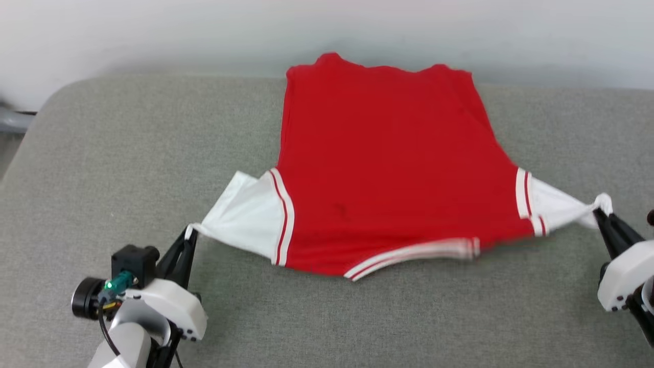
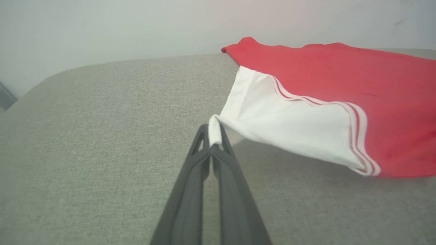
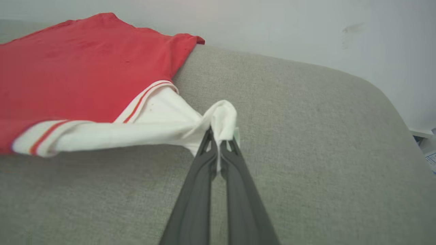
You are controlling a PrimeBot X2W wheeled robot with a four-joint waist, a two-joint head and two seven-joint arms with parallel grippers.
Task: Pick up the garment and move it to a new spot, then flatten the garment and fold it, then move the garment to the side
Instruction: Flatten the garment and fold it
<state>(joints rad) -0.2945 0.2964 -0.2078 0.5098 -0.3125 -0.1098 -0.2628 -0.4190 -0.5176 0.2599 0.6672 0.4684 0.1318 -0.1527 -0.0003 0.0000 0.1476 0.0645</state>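
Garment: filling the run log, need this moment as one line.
garment: spread on grey surface | left gripper: shut on sleeve | right gripper: shut on other sleeve | step: flattening

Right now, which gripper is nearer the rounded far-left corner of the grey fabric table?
Left. The left gripper, pinching the red jersey garment's white sleeve, sits nearer the robot than that corner; the right gripper pinches the other sleeve far across the table.

So the red jersey shirt with white short sleeves (image 1: pixel 383 168) is spread plain side up on the grey fabric-covered table (image 1: pixel 127 153). One sleeve tip is pinched by the dark-fingered left gripper (image 1: pixel 190 234), the other by the right gripper (image 1: pixel 599 212).
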